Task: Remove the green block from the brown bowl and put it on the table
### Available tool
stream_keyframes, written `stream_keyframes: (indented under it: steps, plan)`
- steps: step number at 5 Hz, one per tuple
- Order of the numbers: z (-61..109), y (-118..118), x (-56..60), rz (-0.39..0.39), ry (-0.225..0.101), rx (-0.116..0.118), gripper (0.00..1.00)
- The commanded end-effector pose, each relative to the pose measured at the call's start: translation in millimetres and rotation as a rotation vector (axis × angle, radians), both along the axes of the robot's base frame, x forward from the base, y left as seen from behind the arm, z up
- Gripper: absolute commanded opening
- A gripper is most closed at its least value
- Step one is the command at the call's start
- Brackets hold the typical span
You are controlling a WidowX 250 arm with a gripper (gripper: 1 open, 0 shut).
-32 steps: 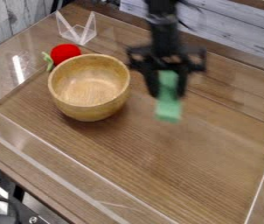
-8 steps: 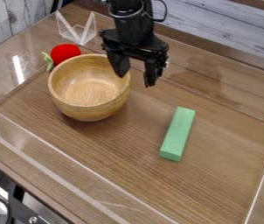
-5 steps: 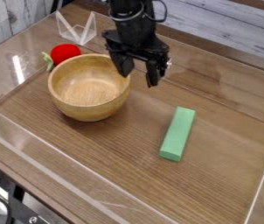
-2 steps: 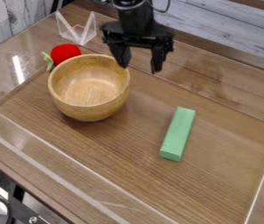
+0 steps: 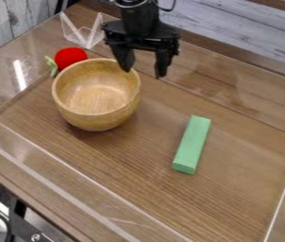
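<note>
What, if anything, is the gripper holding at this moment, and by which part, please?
Nothing is held. The gripper hangs open and empty behind the brown bowl, while the green block lies apart on the table.

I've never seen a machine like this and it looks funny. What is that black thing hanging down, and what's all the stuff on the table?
The black thing is the end of a robot arm, and the part at the bottom is its claw, a bit like fingers for picking things up. Right now the claw is open and holds nothing; it hangs just behind the bowl. There is only one picture from now, taken by a camera that looks down at the table from the front and a little above. On the table sits a round wooden bowl, and it is empty. To the right of it, apart from it, a long green block lies flat on the wood. Behind the bowl peeks a small red round thing; I can't tell exactly what it is. Clear plastic walls stand around the table's edge.
</note>
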State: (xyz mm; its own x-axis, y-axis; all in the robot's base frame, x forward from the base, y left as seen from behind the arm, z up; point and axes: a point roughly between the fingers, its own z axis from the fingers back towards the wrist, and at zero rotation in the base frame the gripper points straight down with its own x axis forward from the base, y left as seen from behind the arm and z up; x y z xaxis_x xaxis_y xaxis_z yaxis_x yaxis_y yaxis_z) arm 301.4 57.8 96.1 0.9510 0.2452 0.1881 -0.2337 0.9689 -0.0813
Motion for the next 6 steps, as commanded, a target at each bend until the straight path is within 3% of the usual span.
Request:
stream_keyframes:
  steps: [1,3,5,6]
  plan:
    - [4.9,-1,3.1,0.023,-0.023,0.006,1.00]
    - [-2.6,-13,6.9,0.061,-0.001,-0.010,1.00]
    - [-14.8,-22,15.1,-0.131,-0.014,-0.032,1.00]
    - [-13.5,-30,20.8,-0.114,-0.034,-0.035,1.00]
